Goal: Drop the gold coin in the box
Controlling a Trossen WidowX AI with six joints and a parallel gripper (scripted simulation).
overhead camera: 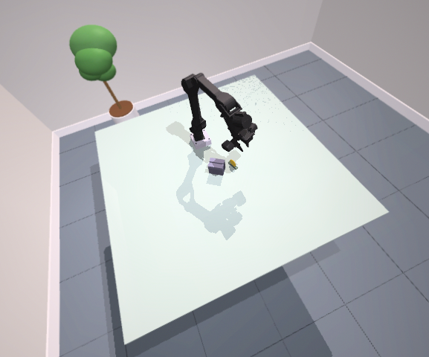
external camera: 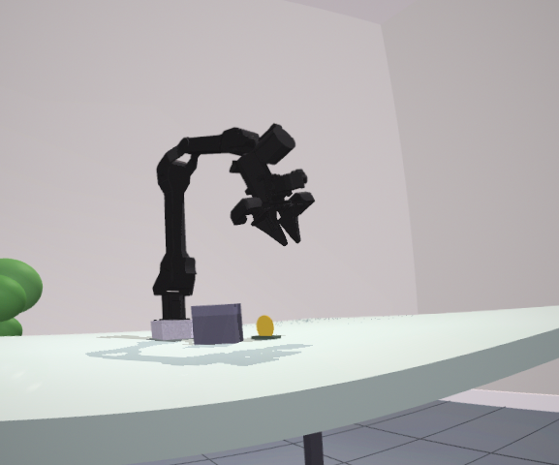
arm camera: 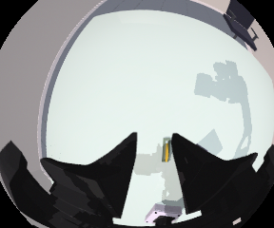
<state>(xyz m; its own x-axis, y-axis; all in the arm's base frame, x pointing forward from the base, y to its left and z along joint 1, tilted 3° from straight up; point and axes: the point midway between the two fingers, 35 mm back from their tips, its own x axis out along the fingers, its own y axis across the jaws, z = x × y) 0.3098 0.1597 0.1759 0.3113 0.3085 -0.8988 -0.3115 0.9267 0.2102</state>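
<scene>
The gold coin [overhead camera: 232, 163] [external camera: 264, 325] [arm camera: 166, 152] stands on its edge in the dark-green holder [overhead camera: 235, 167] [external camera: 266, 337] [arm camera: 166, 140]. The closed grey box [overhead camera: 216, 168] [external camera: 216, 325] stands beside the holder; its lid slot shows as a dark line in the top view. In the wrist view the box is hidden, apparently behind the right finger. My gripper [overhead camera: 244, 147] [external camera: 292, 243] [arm camera: 154, 137] is partly open and empty. It hangs high above the table, tilted, its tips pointing down. In the wrist view the coin shows in the finger gap, close to the right finger.
The arm's pale base [overhead camera: 200, 140] [external camera: 170, 329] [arm camera: 164, 213] stands on the white table [overhead camera: 283, 199] [external camera: 369, 345] behind the box. A potted tree [overhead camera: 93, 53] [external camera: 4, 290] stands on the floor beyond the table. The arm's shadow falls across the table top.
</scene>
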